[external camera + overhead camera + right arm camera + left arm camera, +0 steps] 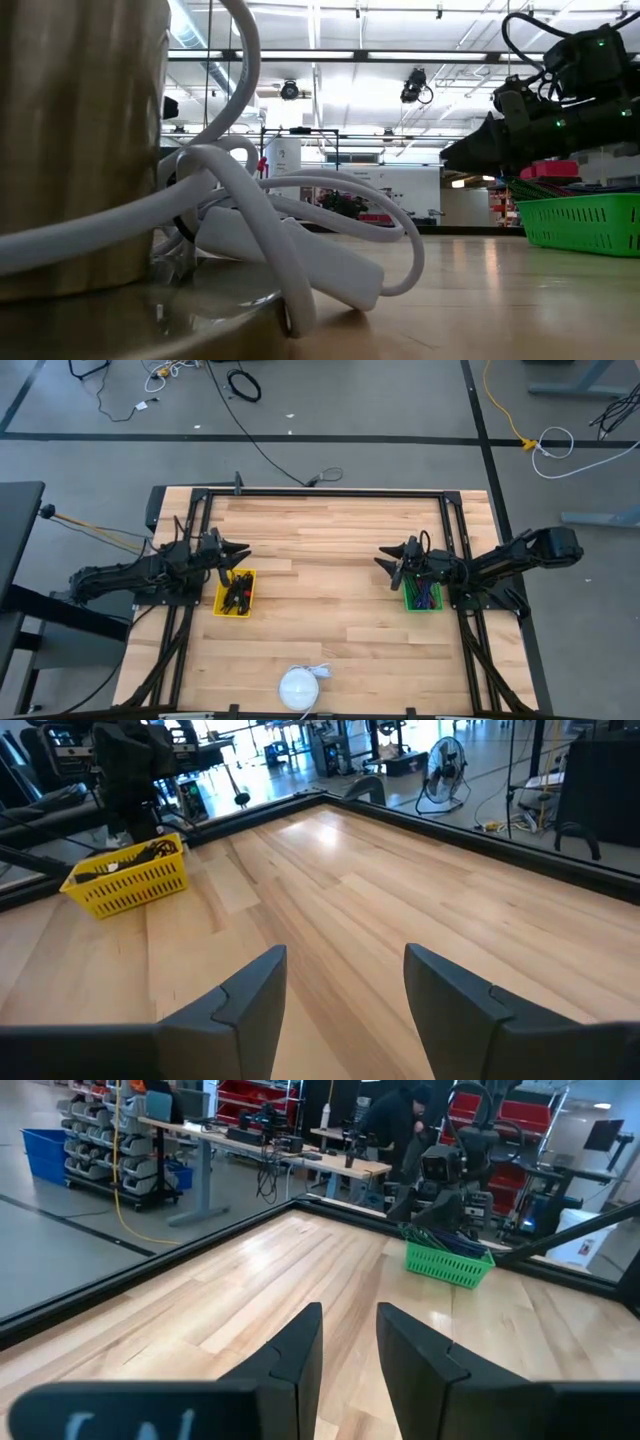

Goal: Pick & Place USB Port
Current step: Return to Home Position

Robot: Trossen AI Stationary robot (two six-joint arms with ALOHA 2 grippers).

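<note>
- Collision between arms is my largest worry; my left gripper (pixel 350 1312) hangs over the yellow basket (pixel 235 592), fingers apart with nothing between them; my right gripper (pixel 345 952) hangs over the green basket (pixel 422 598), likewise spread and empty; they sit well apart across the table (pixel 330 630), so only a wild inward swing would bring them together.
- Baskets come next; each sits just under a wrist, and a retreat that dips before it lifts could clip a rim and shove or tip the basket.
- Cables after that; the black charger cables (pixel 138 855) lie heaped in the yellow basket, the black and blue charger cables (pixel 425 596) in the green one; I judge that a loop standing above a rim could hook a finger and be dragged out as I pull away.
- White cable (pixel 318 672) last; it lies beside a round white thing (pixel 299 689) at the table's edge nearest the low camera, well apart from both grippers; I judge it harmless unless a homing path sweeps low there.
</note>
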